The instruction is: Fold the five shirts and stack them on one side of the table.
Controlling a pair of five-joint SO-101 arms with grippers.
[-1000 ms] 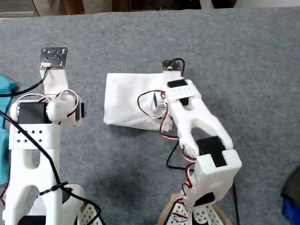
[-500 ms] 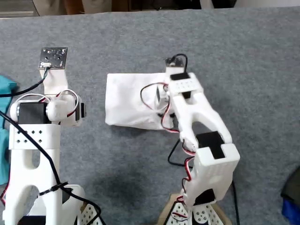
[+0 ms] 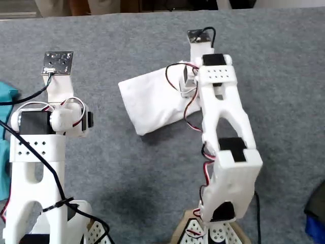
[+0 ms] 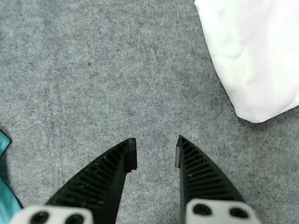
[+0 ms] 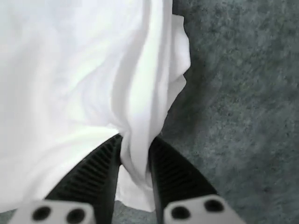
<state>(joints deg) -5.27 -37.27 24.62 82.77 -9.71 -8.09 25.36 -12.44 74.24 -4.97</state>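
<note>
A folded white shirt lies tilted on the grey table, mid-way between the two arms. My right gripper is shut on a bunched edge of the white shirt, at the shirt's right side under the right arm. My left gripper hangs open over bare grey cloth, with a corner of the white shirt a short way off. The left arm stands at the left of the table, apart from the shirt.
A teal garment lies at the table's left edge, and its edge sits well to the left of the left gripper. A dark and blue garment sits at the lower right edge. Grey table cloth spreads around.
The right arm has stretched toward the far side, dragging the shirt's right edge with it. The shirt has turned from square to tilted. The left arm has stayed put.
</note>
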